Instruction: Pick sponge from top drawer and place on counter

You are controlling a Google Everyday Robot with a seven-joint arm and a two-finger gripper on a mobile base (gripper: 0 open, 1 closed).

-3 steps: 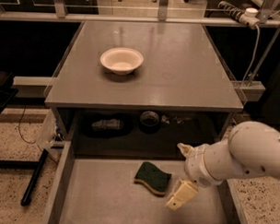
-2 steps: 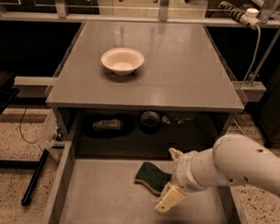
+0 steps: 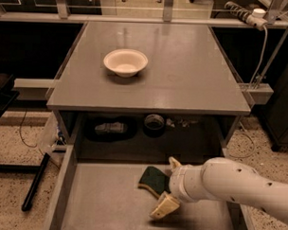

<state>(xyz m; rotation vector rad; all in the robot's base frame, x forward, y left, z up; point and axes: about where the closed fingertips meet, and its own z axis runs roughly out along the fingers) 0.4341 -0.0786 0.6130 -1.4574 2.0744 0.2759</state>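
Desk: The grey desk point(image 3: 183, 66) is flat and a little shiny. It fills the middle of the view.
Room: The floor point(image 3: 20, 131) is pale with small speckles. The back of the room is dark.
Drawer: The grey drawer point(image 3: 103, 205) is pulled out below the front of the desk. Its bottom is smooth and its sides are low.
Bowl: A white bowl point(image 3: 125, 62) stands right way up on the desk, left of the middle and well apart from the drawer.
Drawer back: Under the desk top is the dark back part of the drawer. A round dark thing point(image 3: 154, 123) and some other clutter sit there, too dim to name.
Bar: A black bar point(image 3: 35, 182) lies on the floor, left of the drawer.
In the way: The desk top sits above the back of the drawer.
Sponge: The sponge point(image 3: 153, 180) lies in the drawer, near the back and right of the middle. Its green side faces up and a yellow edge shows. Its right end is hidden by the hand.
Arm: The white arm point(image 3: 241, 184) comes in from the lower right and reaches left, low inside the drawer.
Hand: The hand point(image 3: 164, 187) is at the sponge. Its two tan fingers point(image 3: 164, 206) are spread apart, one behind the sponge and one in front. It is released, not squeezing.
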